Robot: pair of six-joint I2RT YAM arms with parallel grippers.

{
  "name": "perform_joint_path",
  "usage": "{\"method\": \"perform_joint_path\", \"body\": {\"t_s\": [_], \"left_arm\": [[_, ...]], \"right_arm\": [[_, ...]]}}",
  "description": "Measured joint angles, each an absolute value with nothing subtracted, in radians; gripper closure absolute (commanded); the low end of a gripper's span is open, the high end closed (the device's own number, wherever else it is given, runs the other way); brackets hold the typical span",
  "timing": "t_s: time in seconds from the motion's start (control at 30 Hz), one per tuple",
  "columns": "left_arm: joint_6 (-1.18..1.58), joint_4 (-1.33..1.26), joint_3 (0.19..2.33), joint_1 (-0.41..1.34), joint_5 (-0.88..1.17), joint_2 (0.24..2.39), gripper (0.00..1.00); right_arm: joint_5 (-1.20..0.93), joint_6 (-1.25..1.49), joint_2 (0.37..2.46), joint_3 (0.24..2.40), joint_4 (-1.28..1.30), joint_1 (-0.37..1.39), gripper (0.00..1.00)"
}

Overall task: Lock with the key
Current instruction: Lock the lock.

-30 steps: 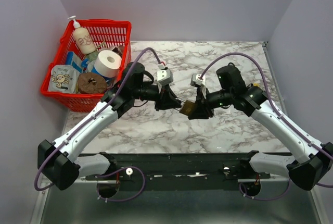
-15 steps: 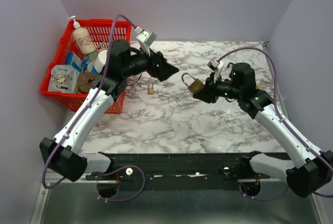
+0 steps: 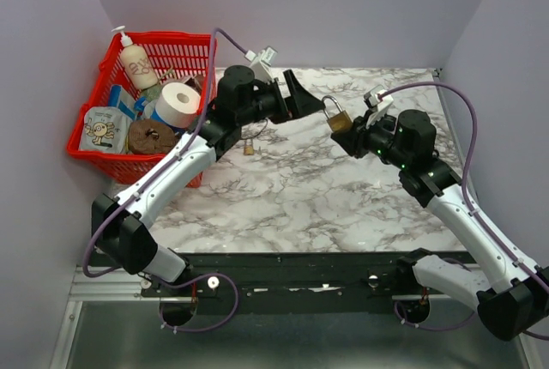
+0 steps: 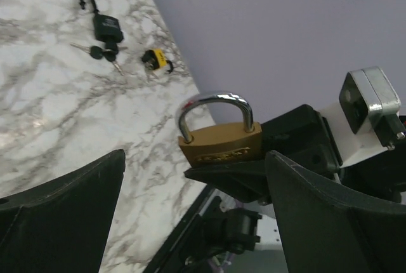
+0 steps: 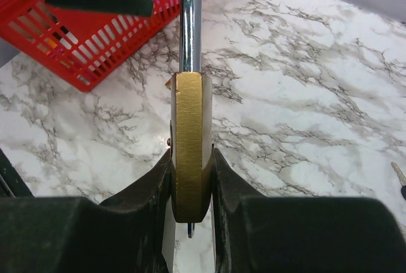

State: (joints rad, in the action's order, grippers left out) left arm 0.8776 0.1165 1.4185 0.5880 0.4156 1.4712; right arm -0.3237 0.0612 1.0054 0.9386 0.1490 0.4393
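the right hand (image 3: 350,133) is clamped on a brass padlock (image 3: 340,119) and holds it up in the air over the back middle of the table (image 3: 292,189). its two fingers squeeze the flat sides of the lock, and the silver loop sticks out past them. the left hand (image 3: 304,101) is wide apart and holds nothing. it hangs just beside the padlock and faces it. a small brass thing (image 3: 248,148), too small to name, lies on the table near the red basket (image 3: 137,167) at the back left corner. a black padlock (image 4: 104,26) with keys (image 4: 95,51) lies near a table edge by the wall.
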Motion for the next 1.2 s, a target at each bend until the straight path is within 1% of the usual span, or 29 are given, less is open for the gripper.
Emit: {"method": "perform_joint_path", "body": {"t_s": [0.17,0.5,0.9,0.97,1.03,1.1,1.13,1.2], "left_arm": [[1.008,-0.009,1.338,0.664,0.396,1.467,0.01],[1.134,-0.134,1.302,0.698,0.352,1.475,0.01],[1.176,-0.123,1.335,0.741,0.329,1.555,0.01],[1.179,-0.114,1.341,0.747,0.324,1.565,0.03],[1.185,-0.101,1.353,0.751,0.319,1.576,0.09],[1.191,-0.089,1.356,0.755,0.313,1.578,0.11],[1.197,-0.082,1.358,0.756,0.309,1.579,0.15],[1.203,-0.076,1.361,0.759,0.303,1.581,0.16]], "right_arm": [[-0.319,0.091,1.007,0.937,0.115,0.44,0.99],[-0.332,0.147,1.007,0.937,0.091,0.44,0.99],[-0.329,0.156,1.007,0.937,0.092,0.459,0.99],[-0.318,0.154,1.007,0.937,0.092,0.467,0.99],[-0.292,0.146,1.007,0.937,0.093,0.48,0.99],[-0.254,0.135,1.01,0.937,0.096,0.498,0.99],[-0.241,0.131,1.014,0.938,0.1,0.503,0.99],[-0.208,0.126,1.028,0.941,0.114,0.513,0.99]]}}
